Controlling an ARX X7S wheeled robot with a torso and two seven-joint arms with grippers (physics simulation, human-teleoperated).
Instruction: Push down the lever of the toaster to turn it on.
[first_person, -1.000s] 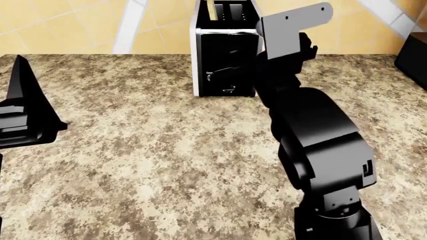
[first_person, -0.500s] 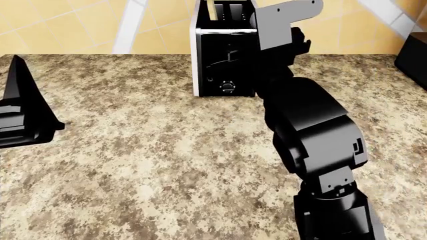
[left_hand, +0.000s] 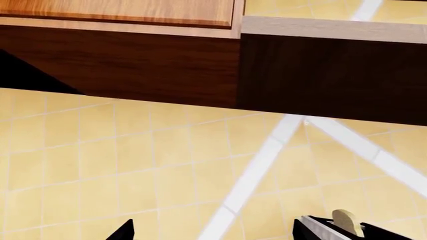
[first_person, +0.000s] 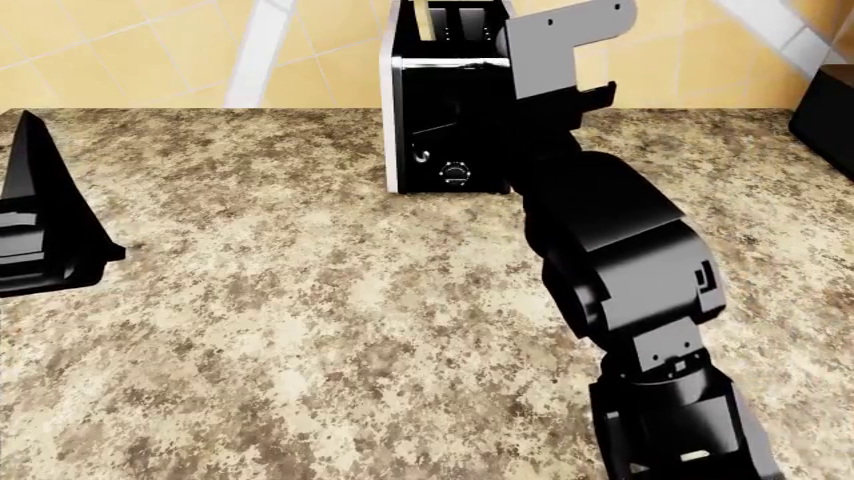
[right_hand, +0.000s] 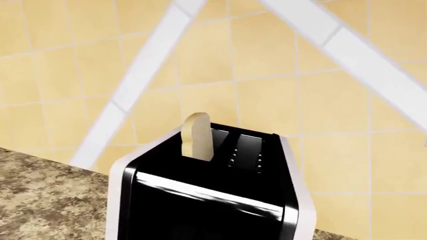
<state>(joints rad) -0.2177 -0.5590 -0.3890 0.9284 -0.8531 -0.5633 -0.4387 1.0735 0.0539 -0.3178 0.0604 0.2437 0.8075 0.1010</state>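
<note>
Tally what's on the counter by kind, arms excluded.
Toaster: 1
Bread slice, standing in one toaster slot: 1
Dark appliance at the counter's right edge, mostly cut off: 1
Total: 3

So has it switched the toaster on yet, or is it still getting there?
Not yet, as far as I can tell. A slice of bread stands high out of one slot of the white-sided, black-fronted toaster, so nothing looks pressed down. The right arm is up against the toaster's front, hiding the lever. The left end effector waits apart above the speckled stone counter. The push itself remains.
</note>
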